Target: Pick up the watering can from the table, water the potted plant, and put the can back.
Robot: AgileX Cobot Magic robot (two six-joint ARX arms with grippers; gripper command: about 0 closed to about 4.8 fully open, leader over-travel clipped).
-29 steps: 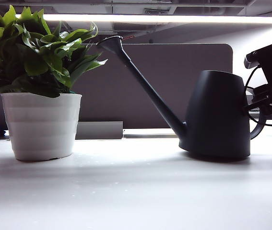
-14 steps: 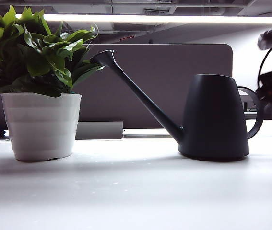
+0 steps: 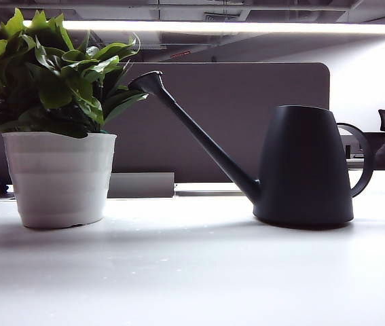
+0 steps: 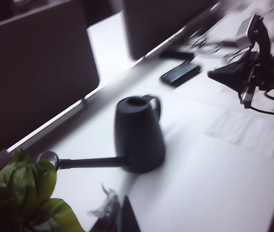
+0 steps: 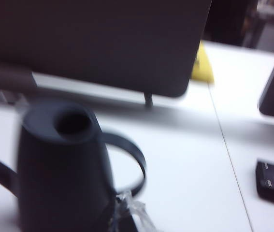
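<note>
Exterior view showed the watering can (image 3: 305, 166) upright on the tabletop (image 3: 192, 272), its spout tip touching the leaves of the potted plant (image 3: 56, 122). My right gripper (image 5: 124, 220) hung just beside the can's handle, jaws nearly closed. My left gripper (image 4: 115, 217) hovered near the spout; it was closed, holding nothing.

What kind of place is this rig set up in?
Probably an office desk: a white table backed by a dark grey divider panel, ceiling strip light overhead. Neither gripper holds the watering can.
</note>
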